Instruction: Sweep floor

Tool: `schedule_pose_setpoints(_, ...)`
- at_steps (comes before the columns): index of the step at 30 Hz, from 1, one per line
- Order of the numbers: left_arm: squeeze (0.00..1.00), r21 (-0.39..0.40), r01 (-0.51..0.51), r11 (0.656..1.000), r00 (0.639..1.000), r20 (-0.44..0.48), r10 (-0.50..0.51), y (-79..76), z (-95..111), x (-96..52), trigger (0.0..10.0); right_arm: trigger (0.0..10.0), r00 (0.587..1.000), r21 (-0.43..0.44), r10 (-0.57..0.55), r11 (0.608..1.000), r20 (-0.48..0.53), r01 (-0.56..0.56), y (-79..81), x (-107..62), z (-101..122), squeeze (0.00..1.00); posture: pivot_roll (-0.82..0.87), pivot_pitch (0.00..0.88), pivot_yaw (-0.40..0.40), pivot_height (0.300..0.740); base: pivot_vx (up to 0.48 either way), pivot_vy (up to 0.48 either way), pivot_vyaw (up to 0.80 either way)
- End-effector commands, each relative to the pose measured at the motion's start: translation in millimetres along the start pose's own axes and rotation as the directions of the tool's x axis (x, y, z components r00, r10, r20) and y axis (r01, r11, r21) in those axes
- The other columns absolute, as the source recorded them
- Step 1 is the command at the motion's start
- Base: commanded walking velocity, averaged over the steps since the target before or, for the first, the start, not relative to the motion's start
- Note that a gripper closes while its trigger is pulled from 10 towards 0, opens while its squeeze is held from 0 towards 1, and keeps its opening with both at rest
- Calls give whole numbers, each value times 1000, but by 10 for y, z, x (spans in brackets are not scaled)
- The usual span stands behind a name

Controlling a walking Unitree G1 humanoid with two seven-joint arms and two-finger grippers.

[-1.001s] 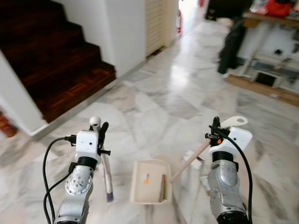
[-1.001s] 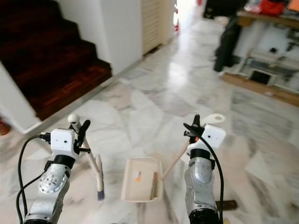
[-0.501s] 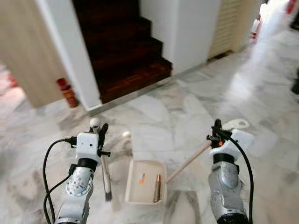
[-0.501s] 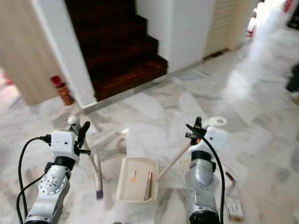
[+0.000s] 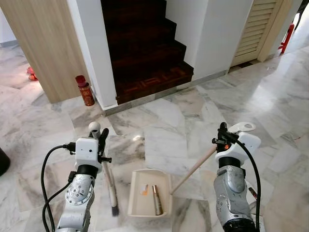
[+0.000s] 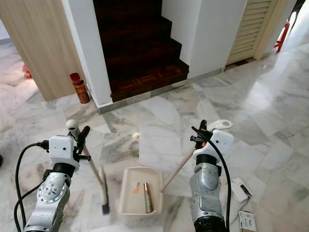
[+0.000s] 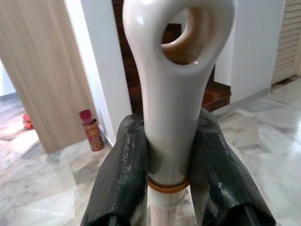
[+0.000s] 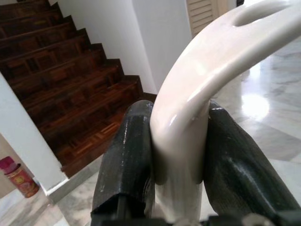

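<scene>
- Here the left claw (image 5: 98,140) is clamped on the white handle of the brush (image 5: 110,182), both black fingers (image 7: 123,179) pressed against the neck just below its hanging loop; the brush slants down to dark bristles resting on the marble floor (image 5: 178,116) at about 7 o'clock from the dustpan (image 5: 148,192).
- The right claw (image 5: 223,137) is closed the same way round the curved top of the dustpan's long handle (image 5: 194,167), which runs down toward 8 o'clock to the pan's corner.
- The cream pan lies flat on the floor between the two arms, its open mouth toward 9 o'clock, facing the brush; inside it lie a slim brown stick-like thing (image 5: 157,200) and a small orange scrap (image 5: 144,189).
- A red can (image 5: 85,90) stands at 10 o'clock by the stair wall, well apart from the tools; a flat packet (image 6: 240,189) lies on the floor at 4 o'clock beside the right arm.
- To sweep well, I judge the pan's lip should stay pressed flat on the marble so nothing slides under; the brush should draw short, low strokes toward the mouth; the pan must not tip, or what it holds rolls out.
</scene>
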State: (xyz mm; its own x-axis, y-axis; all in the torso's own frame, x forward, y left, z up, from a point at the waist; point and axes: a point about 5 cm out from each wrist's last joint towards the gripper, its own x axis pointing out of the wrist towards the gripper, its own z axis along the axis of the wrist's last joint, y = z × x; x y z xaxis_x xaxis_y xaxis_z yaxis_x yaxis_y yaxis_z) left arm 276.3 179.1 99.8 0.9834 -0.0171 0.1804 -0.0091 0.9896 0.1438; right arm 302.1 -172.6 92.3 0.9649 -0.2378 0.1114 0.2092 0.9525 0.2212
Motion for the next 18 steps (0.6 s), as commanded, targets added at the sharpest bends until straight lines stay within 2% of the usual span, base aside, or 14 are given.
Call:
schedule_pose_setpoints(1,0,11,-3,1000,998,56,3,22,132,40,10000,10000,999,30,-1,1000,46,-1,39,44,109,0,141,21,-2,740,0,262,0)
schedule_pose_setpoints(9,0,13,-5,1000,999,54,4,36,138,39,10000,10000,999,11,-2,1000,51,1,42,48,118,0,141,31,0,740,0,261,0)
schedule_pose_setpoints(14,0,14,-5,1000,999,51,5,35,139,46,10000,10000,999,10,0,1000,49,0,40,56,122,0,137,44,1,740,0,261,719)
schedule_pose_setpoints(18,0,14,-8,1000,999,46,7,43,137,57,10000,10000,999,21,-2,1000,52,1,36,70,134,0,127,59,4,740,0,262,0)
